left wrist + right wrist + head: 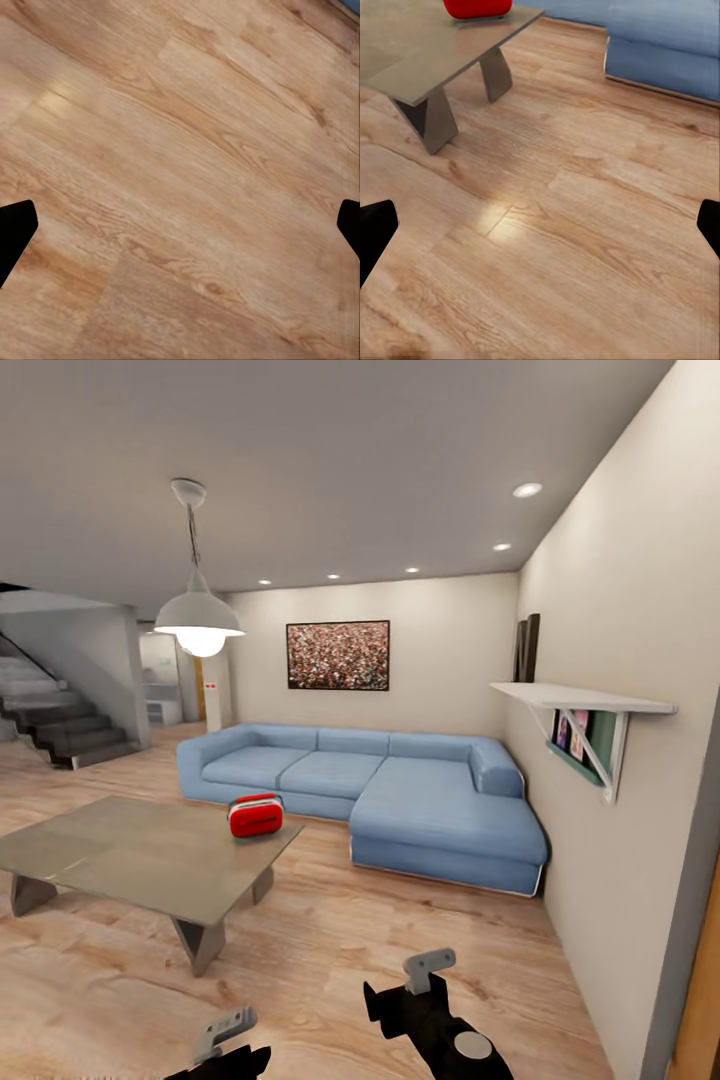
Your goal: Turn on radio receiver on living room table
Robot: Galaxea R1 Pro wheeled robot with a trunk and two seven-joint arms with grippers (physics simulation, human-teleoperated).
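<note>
The small glossy red radio receiver (255, 815) sits near the far corner of the low grey matte table (120, 855), just in front of the light-blue L-shaped sofa (400, 790). Both arms hang low over the wood plank floor (180, 180), left gripper (180, 229) and right gripper (540, 229) jaws spread, holding nothing.

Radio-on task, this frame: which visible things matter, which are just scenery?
Job:
radio receiver
table
left gripper
right gripper

Scenery:
sofa
crowd photograph
pendant lamp
wall shelf
stairs
</note>
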